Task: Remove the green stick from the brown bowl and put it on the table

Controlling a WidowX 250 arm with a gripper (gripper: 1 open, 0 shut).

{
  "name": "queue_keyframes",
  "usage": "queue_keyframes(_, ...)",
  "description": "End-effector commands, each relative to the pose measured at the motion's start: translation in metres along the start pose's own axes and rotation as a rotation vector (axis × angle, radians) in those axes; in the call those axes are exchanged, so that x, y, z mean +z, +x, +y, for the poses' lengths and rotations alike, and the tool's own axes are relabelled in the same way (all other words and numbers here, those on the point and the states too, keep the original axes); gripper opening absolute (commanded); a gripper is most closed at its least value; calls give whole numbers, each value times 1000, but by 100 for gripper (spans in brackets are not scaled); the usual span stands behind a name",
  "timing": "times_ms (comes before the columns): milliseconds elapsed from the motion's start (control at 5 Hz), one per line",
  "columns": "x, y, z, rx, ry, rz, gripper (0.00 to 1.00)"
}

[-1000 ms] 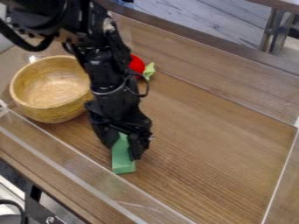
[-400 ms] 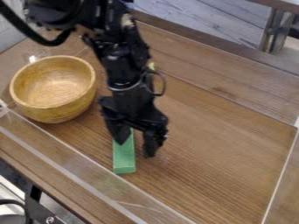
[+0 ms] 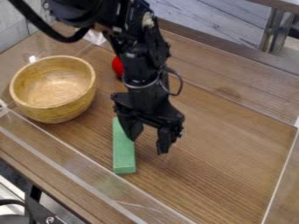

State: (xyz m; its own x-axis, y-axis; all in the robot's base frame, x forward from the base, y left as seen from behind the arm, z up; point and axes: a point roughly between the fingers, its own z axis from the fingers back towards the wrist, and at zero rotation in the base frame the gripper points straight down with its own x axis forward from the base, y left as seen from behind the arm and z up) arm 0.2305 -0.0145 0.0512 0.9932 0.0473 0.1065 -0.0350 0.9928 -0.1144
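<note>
One view is all I am getting, from above and to one side of the table (image 3: 233,149). The green stick (image 3: 124,146) is lying flat on the wood, out of the brown bowl (image 3: 51,87), which is sitting empty and well apart to the upper left. From this corner, the stick's long axis is running nearly straight toward the near clear wall, tipped only slightly. The gripper (image 3: 153,137) is hanging just to the right of the stick's upper half, pointing down, its two dark fingers spread wide with nothing between them. Whether the left finger is grazing the stick's edge or hovering clear of it, I cannot tell, since the finger is overlapping the bar's far end in this angle. So the stick is lying to the left of the jaws, beside them rather than under them. By my reckoning the placing is looking done, and what is remaining is for the arm to be lifting away without nudging the bar. A red toy is peeking out behind the arm.
</note>
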Motion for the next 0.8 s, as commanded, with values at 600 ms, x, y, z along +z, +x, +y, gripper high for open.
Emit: queue_keyframes(600, 4, 5, 20, -7, 26, -41, 100)
